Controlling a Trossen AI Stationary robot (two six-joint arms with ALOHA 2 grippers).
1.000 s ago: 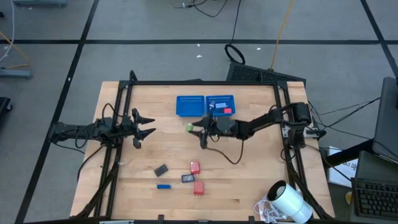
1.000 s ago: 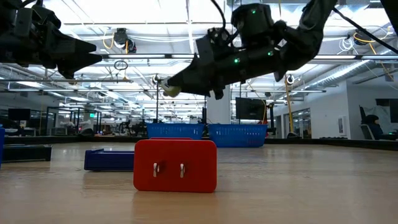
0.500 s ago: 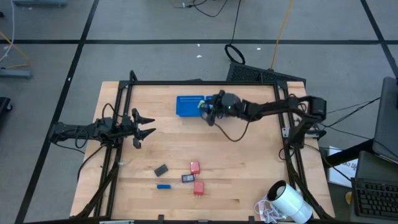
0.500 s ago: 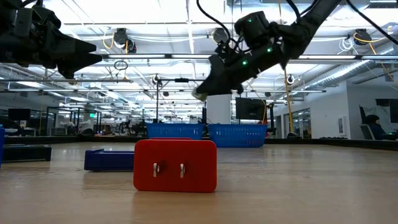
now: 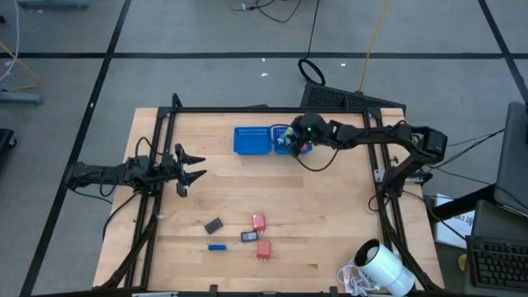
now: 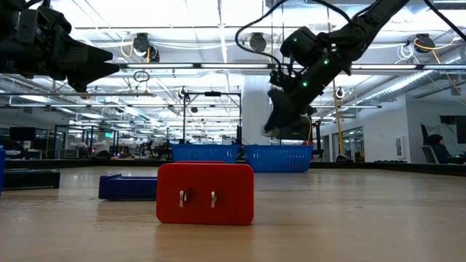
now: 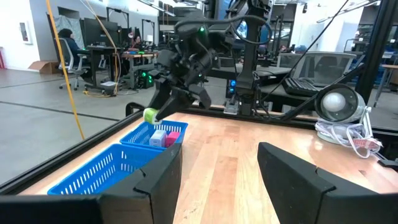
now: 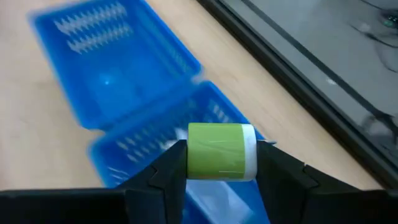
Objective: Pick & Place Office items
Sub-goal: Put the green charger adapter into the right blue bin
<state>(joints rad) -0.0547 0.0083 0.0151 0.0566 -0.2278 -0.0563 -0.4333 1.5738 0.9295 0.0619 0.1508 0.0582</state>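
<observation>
My right gripper (image 5: 286, 142) hangs over the right half of the blue mesh tray (image 5: 250, 140) at the table's far side, shut on a small green and white roll (image 8: 221, 151). The roll also shows in the left wrist view (image 7: 151, 115), above a white and a pink piece (image 7: 166, 135) lying in that half. Near the front lie two red blocks (image 5: 258, 220) (image 5: 263, 249), a dark grey piece (image 5: 214, 225), a dark one (image 5: 249, 236) and a blue one (image 5: 216, 247). My left gripper (image 5: 194, 165) waits open at the left. My right gripper pinches the green roll between its two fingers (image 8: 163, 167), one on each opposite side (image 8: 191, 155). The fingers slant down from the table's right side. The roll is lifted clear, above the tray's right half.
A big white cylinder (image 5: 388, 268) with a cable lies at the near right corner. In the low view a red block (image 6: 205, 193) stands close in front, with a flat blue piece (image 6: 127, 187) beside it. A dark frame (image 5: 264, 110) runs around the table's edges.
My right gripper has carried the green roll from above the table's middle toward the far edge and a little to the right, until it is over the tray's right half. It has tipped to point more steeply down. Its hold stays shut.
</observation>
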